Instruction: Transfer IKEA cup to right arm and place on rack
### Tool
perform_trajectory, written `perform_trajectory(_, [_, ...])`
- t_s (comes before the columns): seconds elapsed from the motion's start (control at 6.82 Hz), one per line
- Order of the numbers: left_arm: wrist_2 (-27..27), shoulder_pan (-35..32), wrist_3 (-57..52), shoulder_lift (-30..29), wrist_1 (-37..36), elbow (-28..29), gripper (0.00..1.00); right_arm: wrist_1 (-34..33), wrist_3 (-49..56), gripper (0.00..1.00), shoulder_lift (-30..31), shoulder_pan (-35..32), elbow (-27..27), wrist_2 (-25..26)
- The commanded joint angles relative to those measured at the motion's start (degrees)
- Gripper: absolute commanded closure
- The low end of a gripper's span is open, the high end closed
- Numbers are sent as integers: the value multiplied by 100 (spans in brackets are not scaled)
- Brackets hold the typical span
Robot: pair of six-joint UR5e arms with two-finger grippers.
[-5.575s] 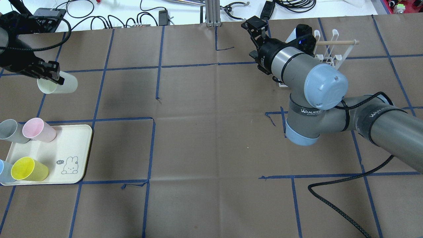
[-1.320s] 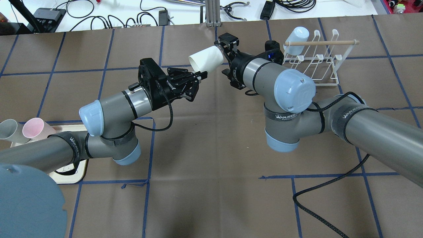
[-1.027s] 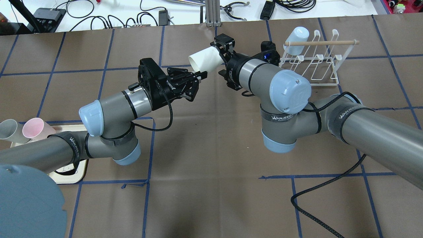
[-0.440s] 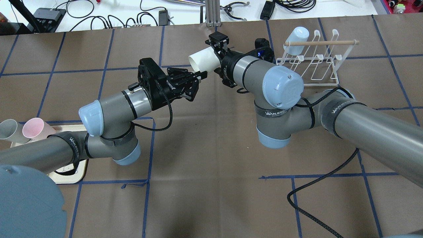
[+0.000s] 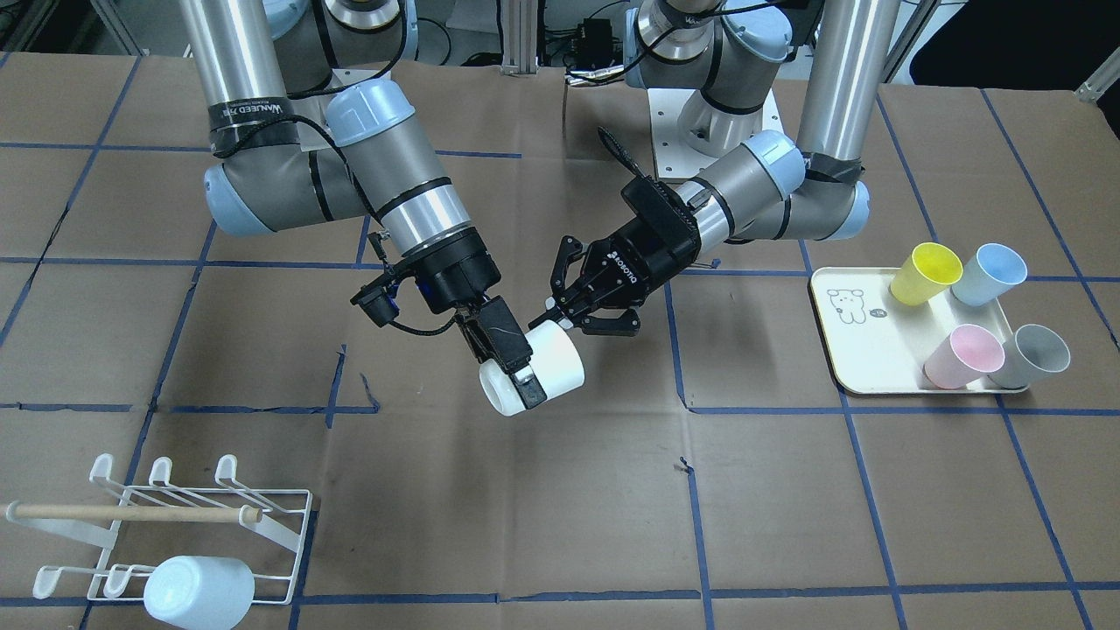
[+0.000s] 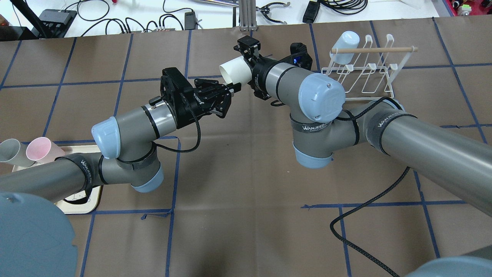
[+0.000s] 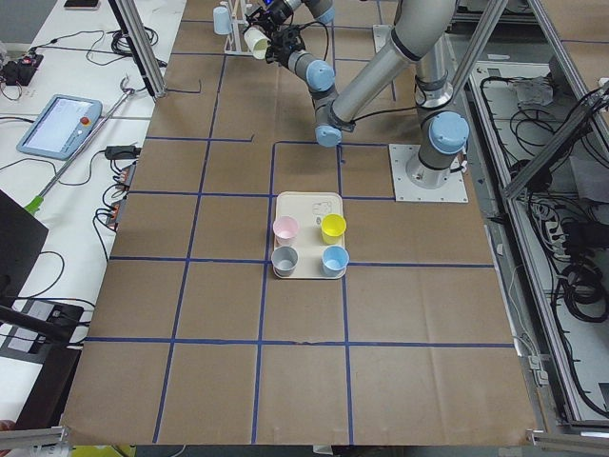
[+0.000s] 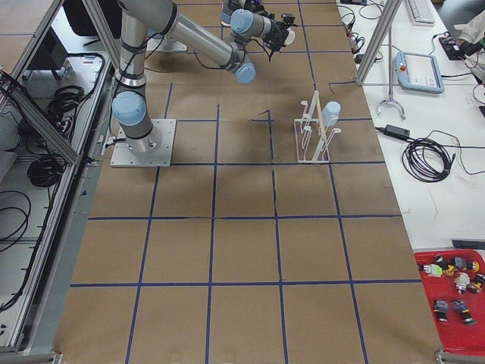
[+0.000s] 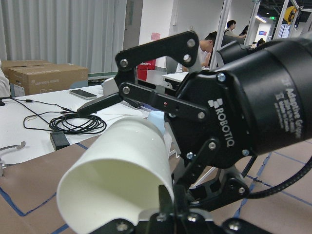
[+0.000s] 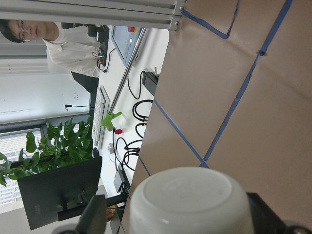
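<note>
Handover looked unfinished. The white cup (image 5: 560, 363) hung sideways in mid-air, clamped at its rim by the left pincer. Its base pointed at the right wrist and its mouth at the left pincer (image 5: 584, 317). The right pincer was spread wide and gripped nothing. One of its fingertips sat just beside the cup's base, and we couldn't tell if it touched.

Risks as we judged them:
- If the left arm swung off before the right pincer backed away, the base could catch that fingertip and twist the cup in the grip.
- The cup looked smooth and tapered, so held sideways it might creep out during a fast turn.
- The rack (image 5: 131, 513) lay well behind the right pincer, on its wrist side away from the left pincer, so a big reorientation would be needed.
- A pale blue cup (image 5: 199, 591) sat on the rack's end prongs, and a sloppy approach could knock it or clip the wooden bar.

Room:
- Below both pincers the tabletop (image 5: 560, 490) showed only brown paper with tape lines, leaving plenty of space to drop or swing.
- Beyond the right pincer, the tabletop's far edge was near, with an aluminium post (image 6: 246, 15) and cables (image 6: 169, 19) there.
- The rack's other prongs beside the blue cup carried nothing.
- Behind the left pincer, well apart, the tray (image 5: 866, 350) held four more cups, so its retreat path looked free.
</note>
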State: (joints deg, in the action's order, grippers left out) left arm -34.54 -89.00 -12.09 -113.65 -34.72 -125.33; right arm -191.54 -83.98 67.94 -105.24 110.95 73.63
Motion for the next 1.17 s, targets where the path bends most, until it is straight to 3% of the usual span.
perform_trajectory(0.0, [0,-3,5,0,0,0,99,151,92,31,-9,-5,-12,-42])
perform_trajectory(0.15, [0,-3,5,0,0,0,98,161,206,59,-9,-5,-12,-68])
perform_trajectory(0.29, [0,-3,5,0,0,0,92,161,555,73,0,-5,-12,-68])
perform_trajectory(0.44, [0,-3,14,0,-9,0,86,161,558,79,9,-5,-12,-86])
perform_trajectory(1.03, [-228,-3,5,35,-88,8,50,170,558,81,35,-14,-20,-86])
